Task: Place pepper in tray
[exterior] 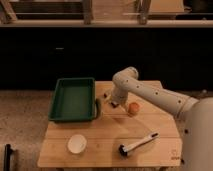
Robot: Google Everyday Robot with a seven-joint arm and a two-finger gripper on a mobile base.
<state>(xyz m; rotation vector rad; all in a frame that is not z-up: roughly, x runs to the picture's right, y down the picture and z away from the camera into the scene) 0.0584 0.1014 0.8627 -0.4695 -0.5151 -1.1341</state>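
**Arm at the tray's right wall, pepper still on the table**

Dark shelving fills the far background; nearer, a wooden table [150,145] carries everything I am working with. Tray [73,99], dark green with raised sides, sits on the table's far left and looks empty; its open top lets a drop from above do the job. Bowl [77,143], white, stands near the front left edge, apart from the tray. Orange [133,108] rests right of centre, just beside the arm. Brush [138,144], white with a dark head, lies toward the near right.

Gripper [111,100] hangs low over the strip between the tray's right wall and the orange, wrist bent downward. Pepper [99,106], a slender dark green sliver, shows just left of the gripper, close against the tray's right wall. The claw is spread, not closed on it, and the pepper is lying on the wood.

My judgement: the carry has not started. What remains is to grasp the pepper, clear the rim leftward, then release inside. A low pass risks catching the wall and nudging the tray.
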